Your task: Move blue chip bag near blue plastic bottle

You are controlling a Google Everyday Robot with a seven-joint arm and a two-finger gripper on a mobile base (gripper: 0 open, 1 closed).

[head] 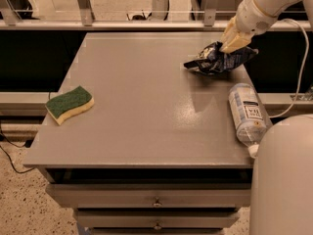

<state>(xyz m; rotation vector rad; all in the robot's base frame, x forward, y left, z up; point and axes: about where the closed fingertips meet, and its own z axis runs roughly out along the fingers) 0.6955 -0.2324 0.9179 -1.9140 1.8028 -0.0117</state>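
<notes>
The blue chip bag (215, 59), crumpled dark blue foil with white print, hangs just above the far right part of the grey table (146, 106). My gripper (230, 47), with tan fingers, comes down from the upper right and is shut on the bag's top right part. The blue plastic bottle (247, 112), clear with a white label and a white cap, lies on its side at the table's right edge. It is a short way in front of the bag, with a gap between them.
A green-and-yellow sponge (69, 103) lies near the table's left edge. A rail with posts (146, 18) runs behind the table. Drawers (156, 199) sit under its front edge. My white body (286, 180) fills the lower right corner.
</notes>
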